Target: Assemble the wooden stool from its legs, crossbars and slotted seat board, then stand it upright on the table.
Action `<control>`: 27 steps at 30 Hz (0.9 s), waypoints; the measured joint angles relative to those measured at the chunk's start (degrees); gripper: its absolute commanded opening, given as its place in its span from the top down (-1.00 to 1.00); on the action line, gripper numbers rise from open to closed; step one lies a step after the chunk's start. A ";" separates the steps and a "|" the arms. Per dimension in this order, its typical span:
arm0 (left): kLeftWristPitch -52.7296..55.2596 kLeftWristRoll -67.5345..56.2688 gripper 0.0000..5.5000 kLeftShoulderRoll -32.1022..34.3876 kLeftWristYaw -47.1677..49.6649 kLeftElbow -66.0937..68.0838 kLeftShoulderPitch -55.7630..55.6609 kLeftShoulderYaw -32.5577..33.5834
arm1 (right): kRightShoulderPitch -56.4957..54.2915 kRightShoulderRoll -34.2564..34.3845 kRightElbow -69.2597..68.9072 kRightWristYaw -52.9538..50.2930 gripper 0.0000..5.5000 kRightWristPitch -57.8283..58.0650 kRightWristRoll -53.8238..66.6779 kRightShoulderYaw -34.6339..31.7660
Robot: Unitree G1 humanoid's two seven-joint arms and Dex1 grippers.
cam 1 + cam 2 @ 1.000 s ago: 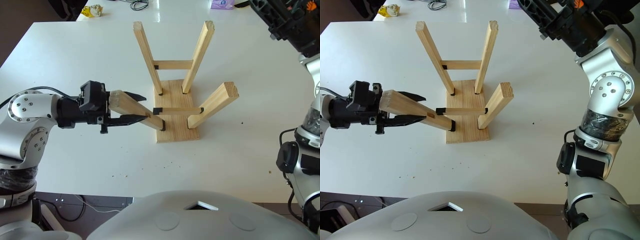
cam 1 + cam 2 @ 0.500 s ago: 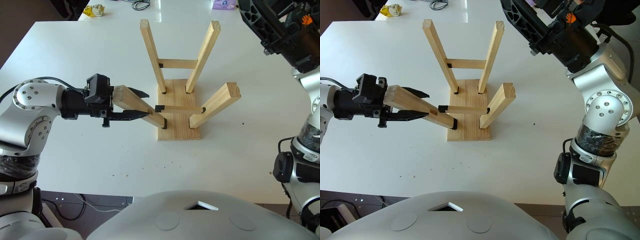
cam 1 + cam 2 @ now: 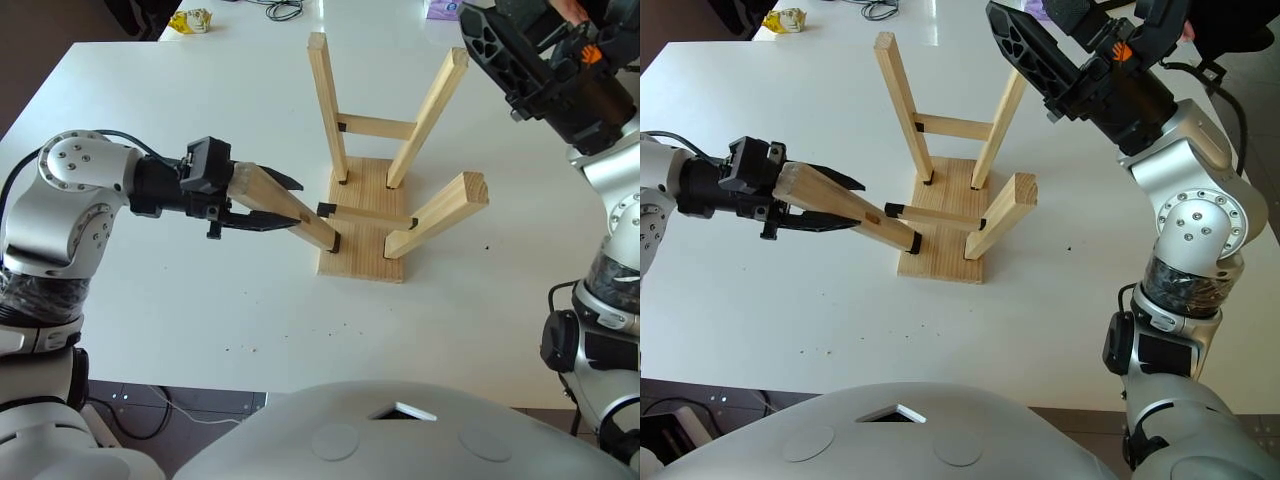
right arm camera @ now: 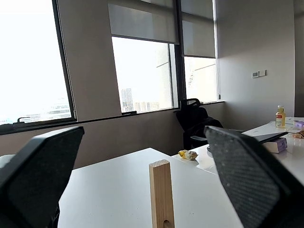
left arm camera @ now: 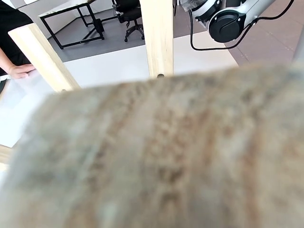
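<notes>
The stool lies upside down, its slotted seat board (image 3: 365,262) flat on the white table. Two far legs (image 3: 328,105) (image 3: 428,115) stand up, joined by a crossbar (image 3: 378,127). Both near legs lean outward, with a second crossbar (image 3: 365,213) joined only to the right one. My left gripper (image 3: 280,203) is shut on the near-left leg (image 3: 315,228), whose blurred wood is close up in the left wrist view (image 5: 156,156). My right gripper (image 4: 142,130) hangs open above the back right, level with the top of a far leg (image 4: 161,194). The near-right leg (image 3: 440,212) is not held.
A yellow wrapper (image 3: 187,20), cables (image 3: 280,8) and a purple pack (image 3: 440,8) lie on the table behind. Bare white tabletop (image 3: 200,320) surrounds the stool, with free room left and in front. The table's front edge runs close below.
My left gripper moved right with the near-left leg, and the stool shifted and turned a little. My right gripper swung left and down toward the far-right leg's top.
</notes>
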 measured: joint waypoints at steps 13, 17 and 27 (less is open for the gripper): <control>1.50 3.31 0.26 -0.59 -2.93 1.54 -5.89 -3.12 | 4.18 1.79 -3.93 -4.00 -0.70 -0.76 1.65 0.34; 2.99 2.25 0.26 1.81 -2.84 -2.52 -2.12 -0.30 | 5.44 1.84 -5.21 -5.48 -0.70 -0.96 2.06 0.17; 6.77 0.79 0.26 4.10 -3.12 -6.70 -2.19 -0.25 | 8.38 3.40 -7.92 -9.55 -0.70 -1.55 3.27 0.39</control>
